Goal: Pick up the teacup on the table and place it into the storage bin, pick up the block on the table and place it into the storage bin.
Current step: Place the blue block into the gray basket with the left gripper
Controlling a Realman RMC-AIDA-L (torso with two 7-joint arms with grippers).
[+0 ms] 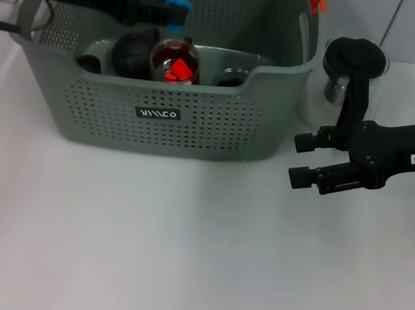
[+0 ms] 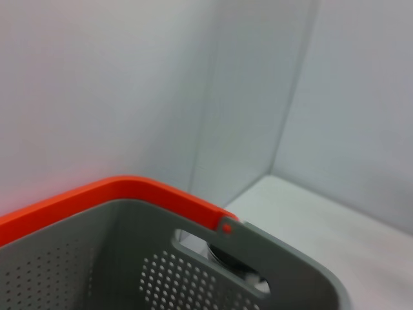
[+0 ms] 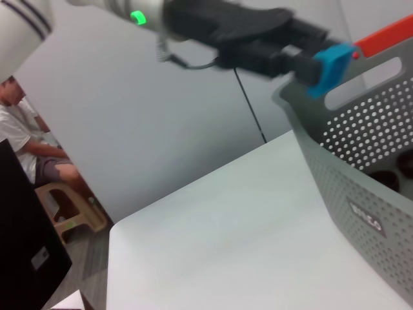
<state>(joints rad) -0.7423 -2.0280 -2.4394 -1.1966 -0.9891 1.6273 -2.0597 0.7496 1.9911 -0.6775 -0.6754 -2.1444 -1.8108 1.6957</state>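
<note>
In the head view we are seeing our left gripper [image 1: 177, 7] hanging at upper left over the storage bin [image 1: 159, 126], fingertips closed on a blue block, with the red block [image 1: 178, 71] lying inside a teacup [image 1: 174, 61] just below it, while our right gripper [image 1: 302, 160] is idling apart at right. The left wrist view is showing the bin's orange rim and grey side. The right wrist view is showing the left gripper at upper right above that rim.

Red block [image 1: 178, 70] inside grey storage bin [image 1: 196, 118]
</note>
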